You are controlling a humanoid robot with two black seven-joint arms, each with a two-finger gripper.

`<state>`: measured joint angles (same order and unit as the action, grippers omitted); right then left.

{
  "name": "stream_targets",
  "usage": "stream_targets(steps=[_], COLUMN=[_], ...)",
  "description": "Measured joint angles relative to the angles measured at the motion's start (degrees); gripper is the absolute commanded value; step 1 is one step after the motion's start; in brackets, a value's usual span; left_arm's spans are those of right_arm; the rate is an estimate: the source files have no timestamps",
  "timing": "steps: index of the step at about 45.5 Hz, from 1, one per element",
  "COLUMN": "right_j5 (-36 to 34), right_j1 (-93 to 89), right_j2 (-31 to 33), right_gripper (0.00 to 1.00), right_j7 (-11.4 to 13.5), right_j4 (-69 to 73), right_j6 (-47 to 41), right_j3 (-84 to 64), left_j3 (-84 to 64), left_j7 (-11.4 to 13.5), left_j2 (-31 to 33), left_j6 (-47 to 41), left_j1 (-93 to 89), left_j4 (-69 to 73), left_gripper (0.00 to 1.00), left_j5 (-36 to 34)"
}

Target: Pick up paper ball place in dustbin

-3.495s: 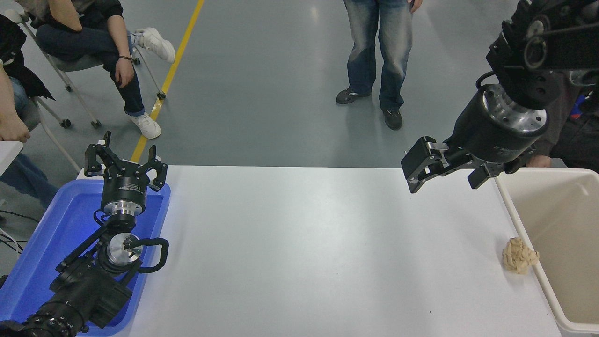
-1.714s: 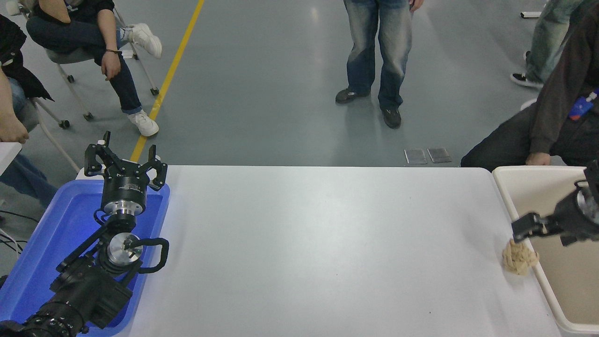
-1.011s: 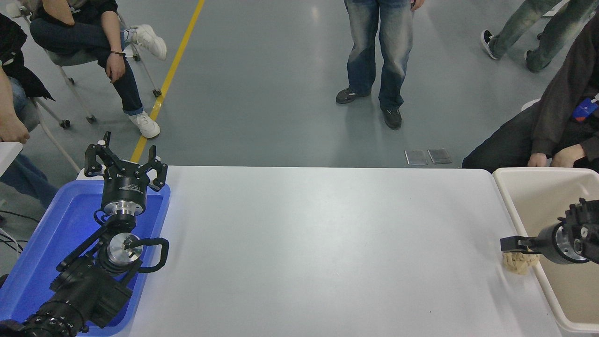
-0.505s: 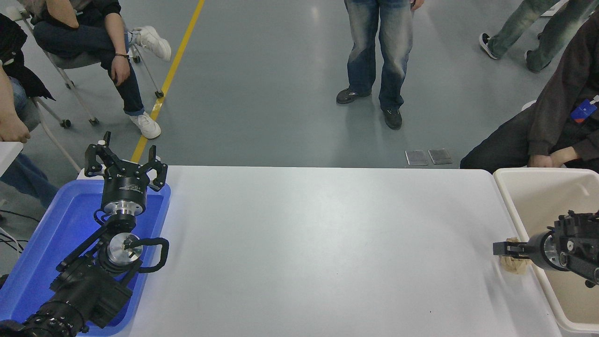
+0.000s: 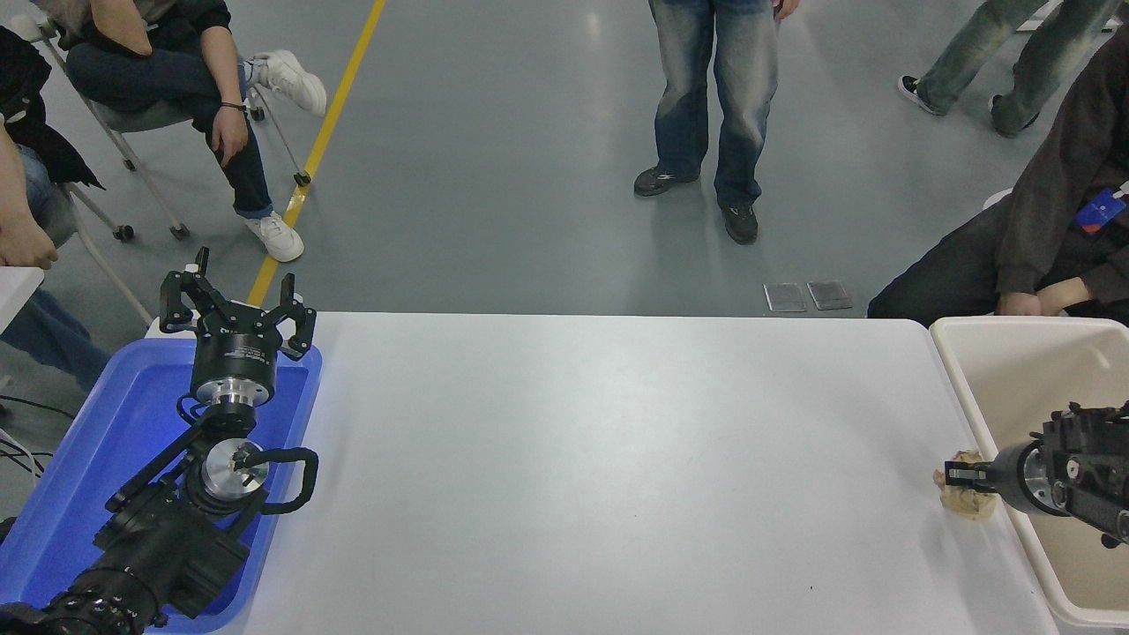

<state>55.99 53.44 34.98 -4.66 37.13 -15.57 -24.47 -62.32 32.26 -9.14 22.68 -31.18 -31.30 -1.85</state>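
Observation:
The paper ball (image 5: 965,507), a tan crumpled wad, lies on the white table (image 5: 600,459) at its right edge, right next to the dustbin's rim. The dustbin (image 5: 979,414) is a cream bin at the far right, partly cut off by the picture's edge. My right gripper (image 5: 963,477) reaches in low from the right, over the bin's rim, and is closed around the ball, which still touches the table. One black finger lies across the ball's middle, and paper shows above and below it. My left gripper (image 5: 236,300) is parked open at the lower left.
A blue tray (image 5: 88,459) lies under the left arm at the table's left edge. A person in jeans (image 5: 714,106) stands beyond the far edge. A seated person (image 5: 1041,238) is close behind the dustbin, hands near its far rim. More people sit at the upper left.
My right gripper came down from high above the table to the ball and closed on it. The ball has shifted slightly left. The left arm has not moved.

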Motion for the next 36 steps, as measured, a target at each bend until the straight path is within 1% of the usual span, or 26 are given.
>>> stream_targets(steps=[7, 16, 28, 36], right_j5=[-0.1, -0.2, -0.3, -0.5], right_j1=[8.9, 26.5, 49.4, 59.3], right_j2=[4.5, 9.4, 11.6, 11.9], right_gripper=[0.00, 0.00, 0.00, 0.00], right_j7=[0.0, -0.1, -0.2, -0.2], right_j4=[6.9, 14.3, 19.3, 22.1], right_j6=[-3.8, -11.9, -23.1, -26.6], right_j3=[-4.3, -12.5, -24.3, -29.8], left_j3=[0.0, 0.0, 0.0, 0.0], left_j7=[0.0, -0.1, -0.1, -0.1], left_j2=[0.0, 0.0, 0.0, 0.0], left_j6=[0.0, 0.0, 0.0, 0.0], left_j1=[0.0, 0.0, 0.1, 0.1], left_j4=[0.0, -0.1, -0.1, -0.1], left_gripper=[0.99, 0.99, 0.99, 0.99], left_j5=[0.0, 0.0, 0.0, 0.0])
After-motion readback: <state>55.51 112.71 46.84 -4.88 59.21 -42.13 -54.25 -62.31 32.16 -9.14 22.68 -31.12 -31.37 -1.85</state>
